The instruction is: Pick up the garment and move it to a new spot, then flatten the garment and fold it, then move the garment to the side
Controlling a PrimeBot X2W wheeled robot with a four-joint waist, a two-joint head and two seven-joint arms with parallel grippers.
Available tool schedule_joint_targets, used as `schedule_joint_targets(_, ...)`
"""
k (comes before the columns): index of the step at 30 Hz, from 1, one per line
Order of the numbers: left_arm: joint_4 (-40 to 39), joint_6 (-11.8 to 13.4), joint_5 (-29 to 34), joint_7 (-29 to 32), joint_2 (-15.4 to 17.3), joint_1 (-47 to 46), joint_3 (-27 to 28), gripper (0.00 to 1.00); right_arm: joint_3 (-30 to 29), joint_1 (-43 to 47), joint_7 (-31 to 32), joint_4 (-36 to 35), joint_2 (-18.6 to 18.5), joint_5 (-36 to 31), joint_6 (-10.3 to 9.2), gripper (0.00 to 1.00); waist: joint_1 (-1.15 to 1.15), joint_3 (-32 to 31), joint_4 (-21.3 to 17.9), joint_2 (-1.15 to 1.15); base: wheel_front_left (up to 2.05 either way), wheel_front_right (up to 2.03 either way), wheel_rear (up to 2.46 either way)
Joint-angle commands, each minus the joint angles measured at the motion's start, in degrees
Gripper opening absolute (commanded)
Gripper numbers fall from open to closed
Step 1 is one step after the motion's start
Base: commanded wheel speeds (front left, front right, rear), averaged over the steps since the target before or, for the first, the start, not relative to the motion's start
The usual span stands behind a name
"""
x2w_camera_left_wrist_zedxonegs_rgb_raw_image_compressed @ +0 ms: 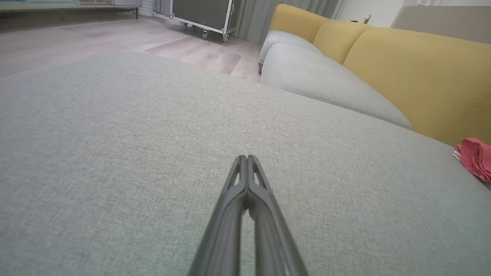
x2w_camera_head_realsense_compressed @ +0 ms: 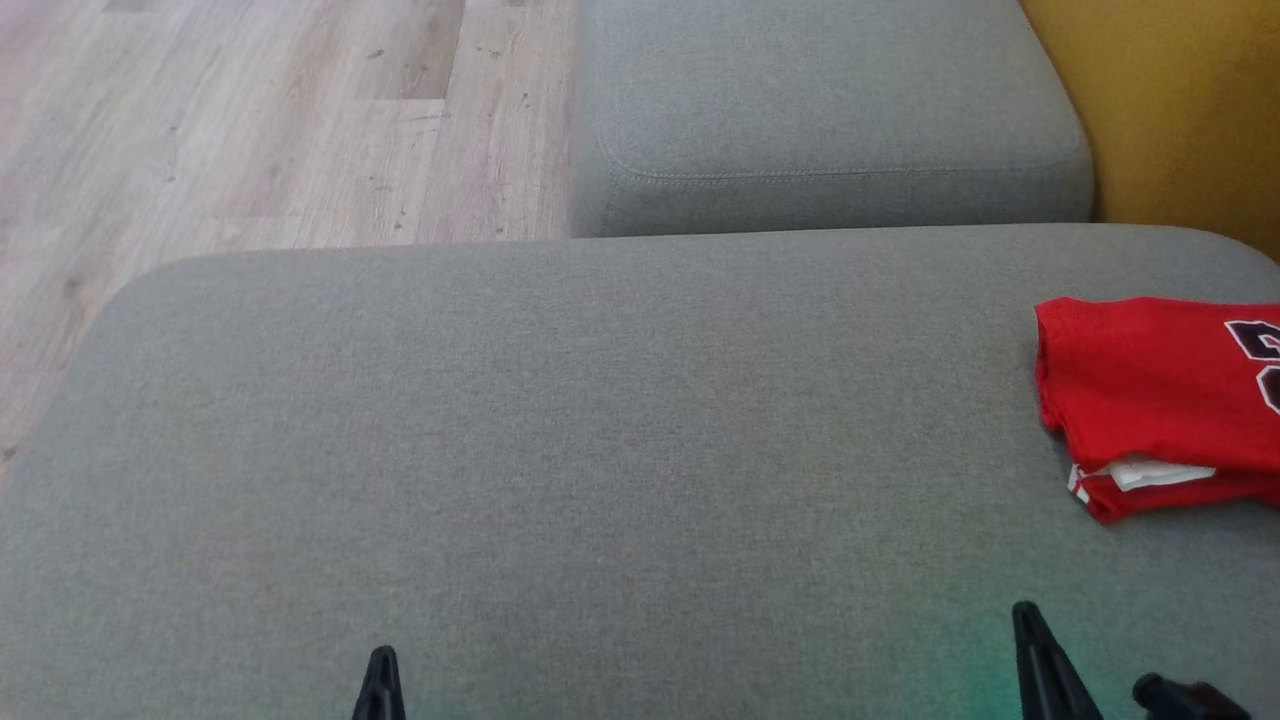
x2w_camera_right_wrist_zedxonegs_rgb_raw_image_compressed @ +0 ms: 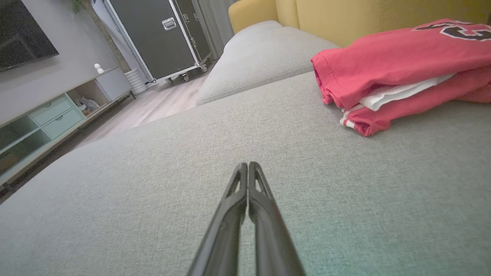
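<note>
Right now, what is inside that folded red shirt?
A white layer pokes out between the folds of the red shirt, which lies on the grey cushion. Anything deeper inside is covered.

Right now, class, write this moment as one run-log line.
garment: folded, on grey cushion, robot's right | left claw: shut, empty | right claw: shut, empty, apart from garment

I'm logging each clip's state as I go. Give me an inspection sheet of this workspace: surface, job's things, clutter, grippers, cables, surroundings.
Surface: grey fabric cushion, smooth.
Job's things: red garment, folded, lying on the cushion's right side; a white layer shows between the folds.
Clutter: nothing seen.
Grippers: left gripper shut, holding nothing; right gripper shut, holding nothing, apart from the garment.
Cables: nothing seen.
Surroundings: wooden floor, second grey cushion, yellow backrest, wheeled black case, cabinet with pale green drawers.
</note>
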Motion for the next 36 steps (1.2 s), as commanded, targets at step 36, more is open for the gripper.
schedule_joint_targets(36, -0.95, -4.04, -25.18, 5.30, 1.08, -8.68, 5.69, 0.00, -2.42, -9.14, 5.52, -1.06, -0.99, 26.23, -0.02, 0.00, 0.00, 1.74, -1.27, 0.00, 0.00, 0.00, 0.00)
